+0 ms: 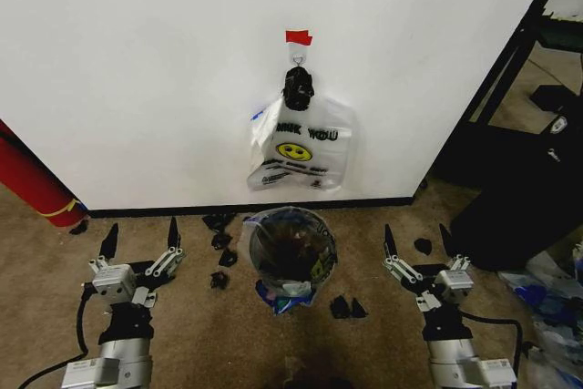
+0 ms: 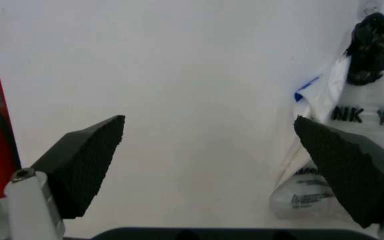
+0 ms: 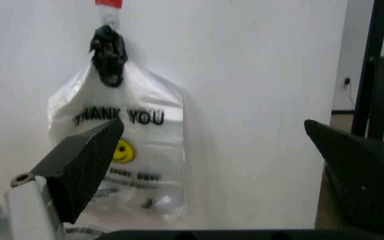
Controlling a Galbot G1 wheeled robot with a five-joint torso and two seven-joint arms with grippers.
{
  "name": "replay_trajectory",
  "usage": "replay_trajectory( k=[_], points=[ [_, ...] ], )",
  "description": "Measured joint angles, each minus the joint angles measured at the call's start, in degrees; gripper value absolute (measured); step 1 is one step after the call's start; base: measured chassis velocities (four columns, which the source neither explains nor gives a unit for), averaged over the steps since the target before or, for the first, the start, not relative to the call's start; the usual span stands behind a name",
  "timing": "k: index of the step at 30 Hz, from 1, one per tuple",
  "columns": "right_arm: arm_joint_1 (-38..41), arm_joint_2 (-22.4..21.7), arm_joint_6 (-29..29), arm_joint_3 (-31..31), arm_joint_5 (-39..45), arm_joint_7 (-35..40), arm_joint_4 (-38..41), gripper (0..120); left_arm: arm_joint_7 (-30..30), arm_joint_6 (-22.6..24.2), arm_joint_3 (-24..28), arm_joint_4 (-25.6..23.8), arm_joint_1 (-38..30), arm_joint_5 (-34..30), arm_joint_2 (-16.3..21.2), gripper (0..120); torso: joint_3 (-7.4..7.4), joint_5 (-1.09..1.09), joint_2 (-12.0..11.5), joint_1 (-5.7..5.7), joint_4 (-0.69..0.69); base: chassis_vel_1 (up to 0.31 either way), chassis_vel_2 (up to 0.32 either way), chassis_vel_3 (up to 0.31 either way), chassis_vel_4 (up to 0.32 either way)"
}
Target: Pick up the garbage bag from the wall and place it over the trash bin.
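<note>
The trash bin (image 1: 291, 252), small, round and dark, stands on the carpet below the wall (image 1: 137, 61). A bag (image 1: 276, 293), crinkly see-through plastic with blue patches, sits around the bin's rim and hangs down its front. On the wall, a hook under red tape (image 1: 298, 37) holds a black bundle (image 1: 298, 88) and the white "THANK YOU" garbage bag (image 1: 305, 157) with a blue-printed edge at its side (image 2: 307, 89). My left gripper (image 1: 141, 234) (image 2: 209, 150) is open, low and left of the bin. My right gripper (image 1: 416, 239) (image 3: 212, 150) is open, low and right of the bin.
Black scraps (image 1: 220, 248) lie on the carpet around the bin. A red cylinder with a yellow band (image 1: 32, 179) leans at the far left. A black frame (image 1: 515, 61) and a dark bulky object (image 1: 519, 216) stand at the right, with loose plastic (image 1: 556, 302) beside them.
</note>
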Motion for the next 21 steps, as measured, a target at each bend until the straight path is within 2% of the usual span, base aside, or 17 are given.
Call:
replay_trajectory(
  k=[13,21],
  points=[
    [-0.7,1.1,0.5,-0.8,-0.7,0.2,-0.5,100,0.4,-4.8,0.6,1.0,0.6,1.6,-0.3,100,0.0,0.0,0.0,0.0,0.0,0.0,0.0,0.0,0.0],
    [0.3,0.9,-1.0,-1.3,-1.0,0.6,1.3,100,0.5,-5.1,0.6,0.9,0.7,1.4,-0.3,100,0.0,-0.01,0.0,0.0,0.0,0.0,0.0,0.0,0.0]
  ],
)
